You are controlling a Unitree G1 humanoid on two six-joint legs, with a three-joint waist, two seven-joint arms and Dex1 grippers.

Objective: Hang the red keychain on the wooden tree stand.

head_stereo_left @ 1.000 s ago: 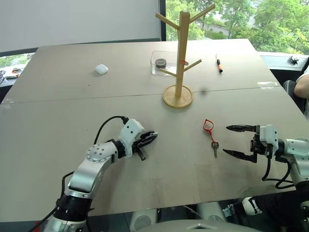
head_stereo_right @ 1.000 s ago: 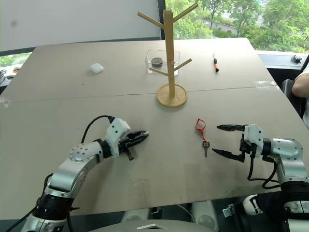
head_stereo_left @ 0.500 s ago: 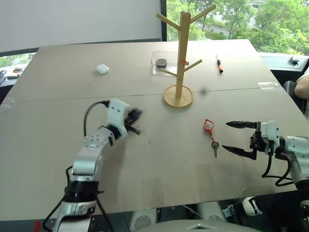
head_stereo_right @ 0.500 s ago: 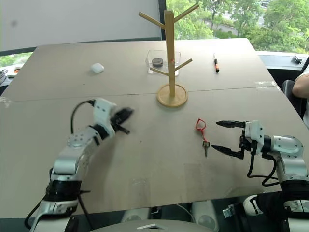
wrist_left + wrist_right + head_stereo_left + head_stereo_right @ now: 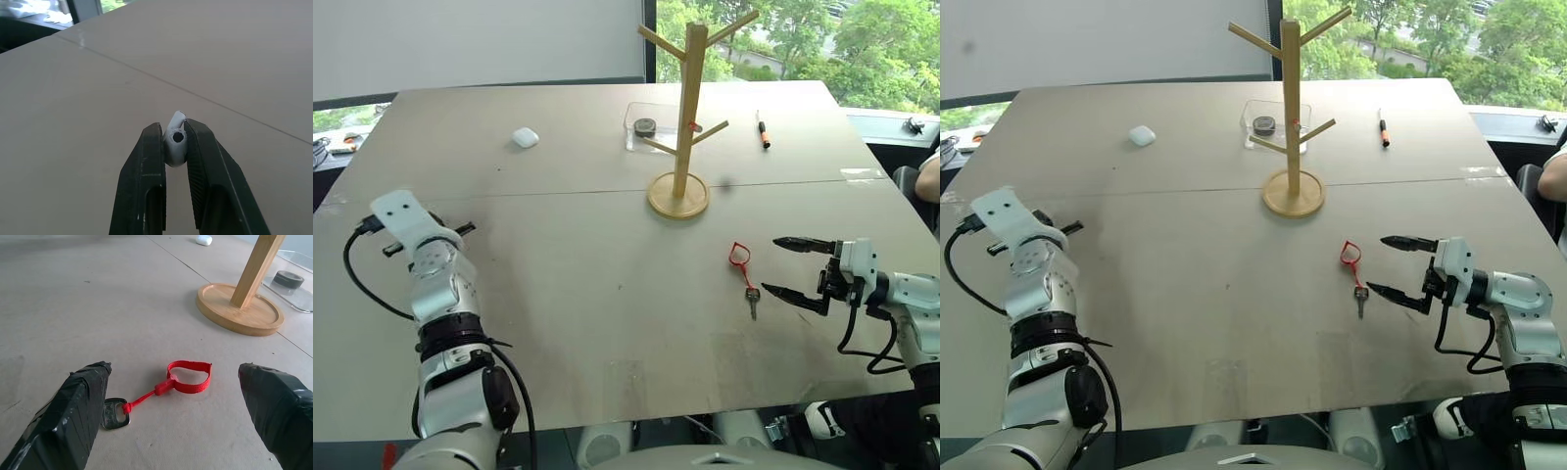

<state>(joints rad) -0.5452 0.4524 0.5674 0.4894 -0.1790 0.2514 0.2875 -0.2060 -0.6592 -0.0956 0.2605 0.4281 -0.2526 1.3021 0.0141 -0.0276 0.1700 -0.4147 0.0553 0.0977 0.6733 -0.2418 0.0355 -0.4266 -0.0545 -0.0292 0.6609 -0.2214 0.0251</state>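
Note:
The red keychain (image 5: 738,257) lies flat on the table, its red loop toward the stand and its dark key (image 5: 751,298) nearer the front edge. My right gripper (image 5: 772,264) hovers open just to its right, fingers pointing at it and apart from it. In the right wrist view the loop (image 5: 189,381) and key (image 5: 115,414) lie between the spread fingertips. The wooden tree stand (image 5: 684,108) stands upright behind, on its round base (image 5: 239,309). Far to the left, my left gripper (image 5: 462,230) is shut, and a small white piece (image 5: 175,142) shows between its fingers.
A small white case (image 5: 524,138) lies at the back left. Behind the stand sits a clear tray (image 5: 634,140) with a dark round thing in it. An orange-and-black pen (image 5: 762,130) lies at the back right. A person's arm (image 5: 930,178) shows at the right edge.
My left arm has swung from the middle of the table out to the far left, turning as it went, and stayed shut. The right gripper has held still and open beside the keychain.

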